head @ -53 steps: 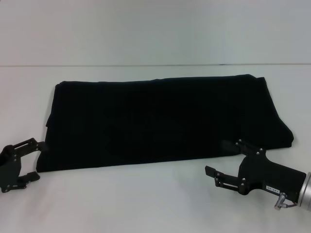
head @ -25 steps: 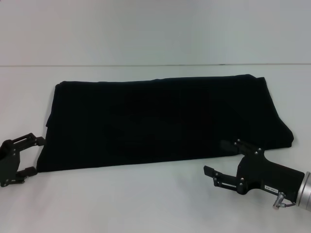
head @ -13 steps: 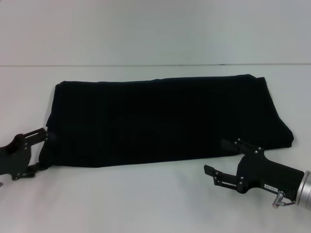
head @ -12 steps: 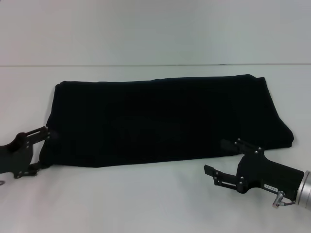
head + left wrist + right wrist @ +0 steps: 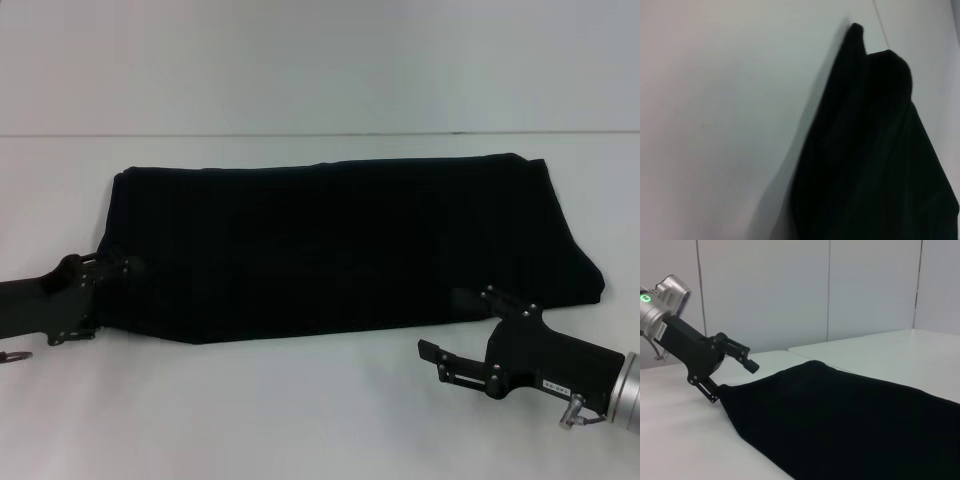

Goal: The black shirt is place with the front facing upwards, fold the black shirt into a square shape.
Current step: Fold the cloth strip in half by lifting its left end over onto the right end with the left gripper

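The left hand (image 5: 112, 285) sits open around the black shirt's (image 5: 340, 245) near left corner; it should pinch every layer. The right hand (image 5: 452, 330) waits open.

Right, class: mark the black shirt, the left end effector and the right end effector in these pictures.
black shirt (image 5: 340, 245): head view, middle of the folded cloth.
left end effector (image 5: 108, 290): head view, midway between its fingertips, at the shirt's near left corner.
right end effector (image 5: 447, 322): head view, midway between its fingertips, at the shirt's near edge.

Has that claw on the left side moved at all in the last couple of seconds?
Yes. The left gripper has slid inward and farther from the robot, onto the black shirt at its near-left corner. The right gripper stays put.
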`<action>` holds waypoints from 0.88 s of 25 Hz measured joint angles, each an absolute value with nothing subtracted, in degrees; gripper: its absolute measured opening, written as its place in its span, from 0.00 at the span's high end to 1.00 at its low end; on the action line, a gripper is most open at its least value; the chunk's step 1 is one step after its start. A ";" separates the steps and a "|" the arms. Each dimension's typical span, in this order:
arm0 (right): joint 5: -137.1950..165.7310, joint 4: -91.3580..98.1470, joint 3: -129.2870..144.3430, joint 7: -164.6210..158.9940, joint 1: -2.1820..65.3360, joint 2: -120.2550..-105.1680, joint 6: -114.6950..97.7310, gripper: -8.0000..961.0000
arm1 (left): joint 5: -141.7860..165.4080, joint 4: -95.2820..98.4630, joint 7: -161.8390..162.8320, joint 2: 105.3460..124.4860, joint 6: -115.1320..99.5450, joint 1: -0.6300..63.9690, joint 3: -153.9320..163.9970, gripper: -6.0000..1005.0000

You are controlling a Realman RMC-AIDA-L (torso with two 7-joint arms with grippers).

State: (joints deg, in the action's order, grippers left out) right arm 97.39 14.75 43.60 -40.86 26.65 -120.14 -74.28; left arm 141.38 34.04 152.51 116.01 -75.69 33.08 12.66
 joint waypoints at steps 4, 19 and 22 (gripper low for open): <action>97.12 14.76 43.59 -40.86 26.61 -120.14 -74.36 0.08 | 141.57 34.87 150.70 116.06 -75.69 33.20 14.48 0.11; 97.02 14.68 43.44 -40.87 26.64 -120.14 -74.54 0.08 | 140.12 34.87 148.28 116.47 -74.91 32.51 13.96 0.63; 97.03 14.68 43.41 -40.87 26.66 -120.14 -74.54 0.08 | 139.09 34.78 146.79 116.53 -74.76 32.28 13.95 0.71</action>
State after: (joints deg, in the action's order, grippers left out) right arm 97.03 14.68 43.42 -40.87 26.66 -120.14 -74.54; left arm 139.09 34.78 146.79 116.53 -74.76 32.28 13.95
